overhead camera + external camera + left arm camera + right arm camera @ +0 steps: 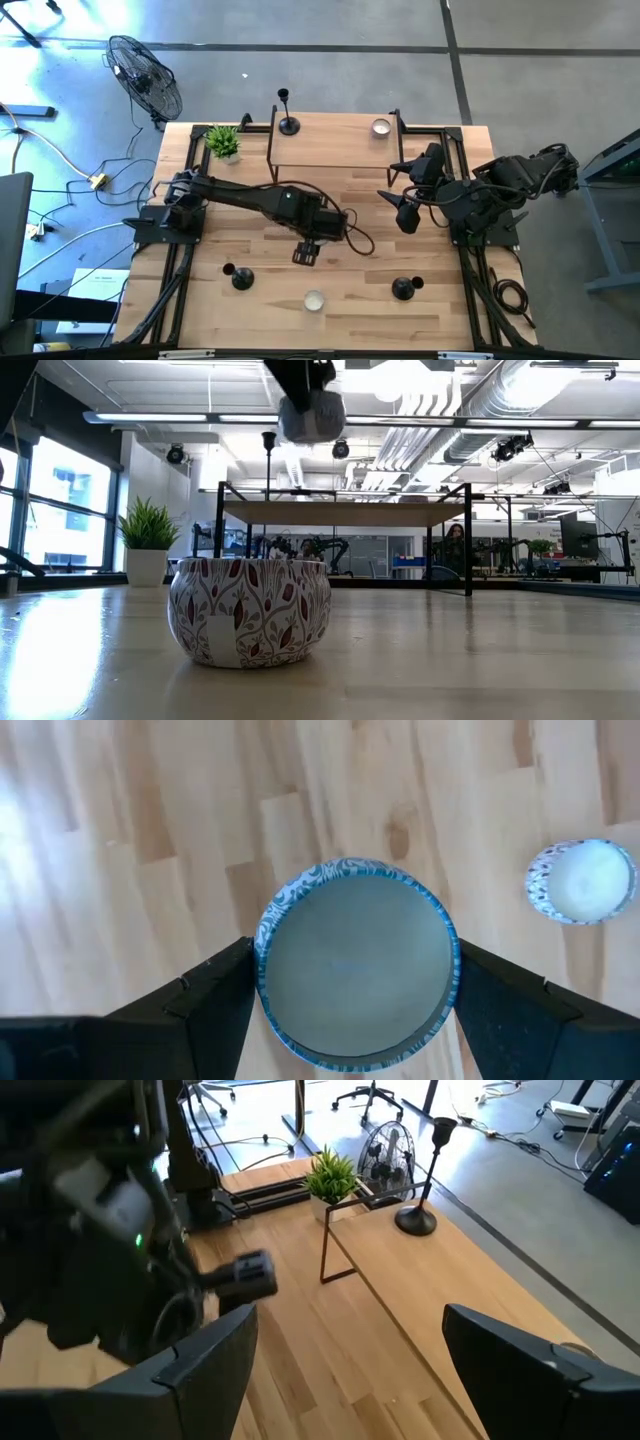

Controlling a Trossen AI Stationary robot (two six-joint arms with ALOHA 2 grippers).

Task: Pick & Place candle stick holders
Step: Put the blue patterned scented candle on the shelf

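My left gripper (355, 970) hangs over the table's middle, shut on a round tealight cup (350, 960) with a blue-patterned rim. In the low view the cup (312, 415) shows high above the table. A second patterned cup (314, 300) stands on its base near the front edge. Two short black candle stick holders (240, 278) (404, 288) stand on their round bases to either side of it. A tall holder (288, 110) stands on the raised shelf (330, 150). My right gripper (350, 1380) waits open at the right, with nothing between its fingers. My left gripper pinches the cup's round side wall (262, 970) between its two fingers, one on each opposite side. The fingers come from above, pointing steeply down. The cup sits upright, open end up, lifted clear of the table.
A third cup (380, 127) stands on the shelf's right end. A potted plant (223, 141) stands at the far left corner. A fan (145, 78) is on the floor beyond the table. Bare wood lies between the shelf and the front row.
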